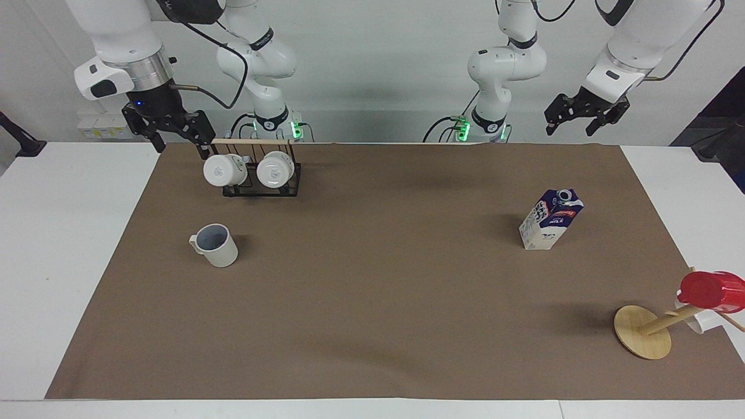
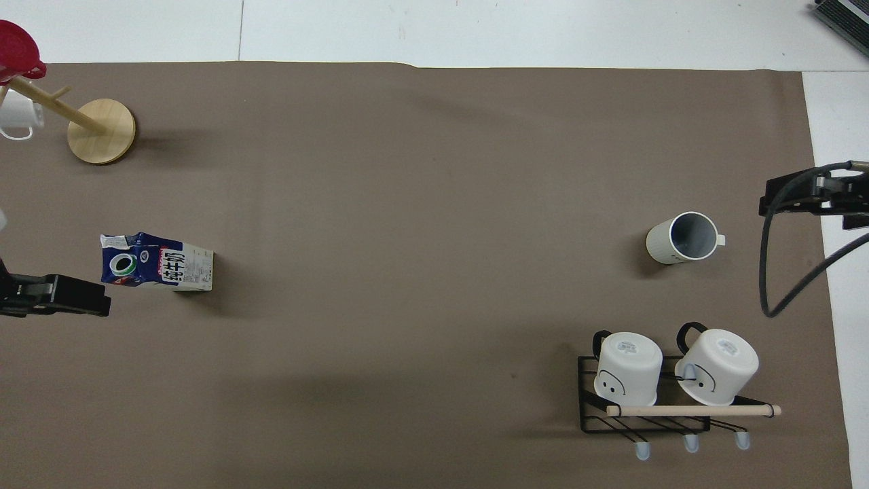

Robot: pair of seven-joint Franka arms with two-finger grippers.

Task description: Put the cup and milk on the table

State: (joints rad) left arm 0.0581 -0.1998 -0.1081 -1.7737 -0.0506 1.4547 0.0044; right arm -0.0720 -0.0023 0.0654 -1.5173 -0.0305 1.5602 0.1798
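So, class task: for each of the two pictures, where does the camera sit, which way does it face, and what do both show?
Facing view: high across the table, looking at the robots; both arms, the left hand and right hand raised, both open.
Overhead view: high above the robots' end, looking steeply down; only hand parts at the side edges.
Shared: the cup, the milk, the mug rack, half a turn apart.

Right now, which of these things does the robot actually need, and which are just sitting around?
Needed for the job:
- cup, upright on the brown sheet
- milk, standing upright
- table

Just lying about:
- black rack holding two white mugs
- wooden stand carrying a red cup
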